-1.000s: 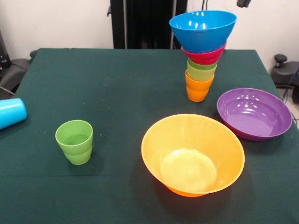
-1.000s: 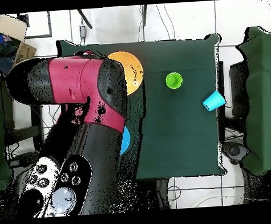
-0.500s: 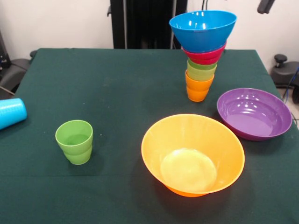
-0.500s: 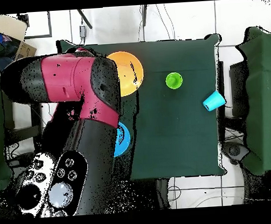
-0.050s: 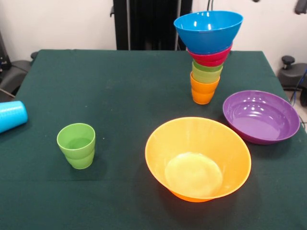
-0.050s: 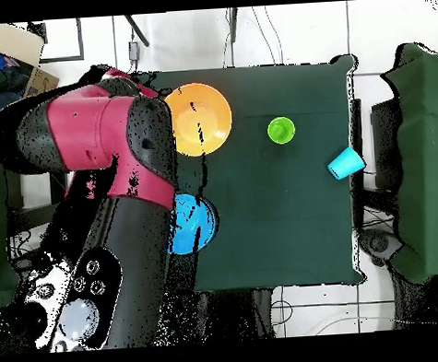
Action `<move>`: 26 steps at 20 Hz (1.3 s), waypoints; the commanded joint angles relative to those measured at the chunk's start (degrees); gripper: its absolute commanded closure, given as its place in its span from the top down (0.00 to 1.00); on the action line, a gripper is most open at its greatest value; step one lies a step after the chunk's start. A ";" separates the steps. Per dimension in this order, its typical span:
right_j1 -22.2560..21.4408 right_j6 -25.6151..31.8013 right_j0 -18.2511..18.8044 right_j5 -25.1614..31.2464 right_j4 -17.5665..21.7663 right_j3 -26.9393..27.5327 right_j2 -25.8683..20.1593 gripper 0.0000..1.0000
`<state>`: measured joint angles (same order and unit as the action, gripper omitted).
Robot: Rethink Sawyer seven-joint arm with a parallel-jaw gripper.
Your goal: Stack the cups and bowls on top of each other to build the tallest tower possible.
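At the front view's top right corner only a dark scrap of the claw [image 5: 302,5] shows; whether it's parted I cannot tell. The tower [image 5: 207,52] stands behind the empty purple bowl [image 5: 261,116] and empty orange bowl [image 5: 198,158]. Overhead, the arm [image 6: 112,176] hides the purple one.

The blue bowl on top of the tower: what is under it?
Under the blue bowl sits a red bowl, then two green cups and an orange cup on the table. Only their rims show; anything nested deeper is hidden.
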<state>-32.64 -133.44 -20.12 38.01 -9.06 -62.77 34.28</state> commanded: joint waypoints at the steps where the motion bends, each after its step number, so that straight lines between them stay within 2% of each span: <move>1: 3.60 -7.25 -2.45 -5.99 3.56 -6.91 -4.39 1.00; 8: 5.66 -10.84 -5.07 -11.50 3.21 -9.03 -1.26 1.00; 15: 7.81 -10.57 -6.78 -14.65 2.72 -11.50 0.56 1.00; 26: 11.97 -10.34 -8.19 -13.65 1.13 -11.49 2.47 1.00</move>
<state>-25.18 -133.44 -27.78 24.33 -9.10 -68.46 40.07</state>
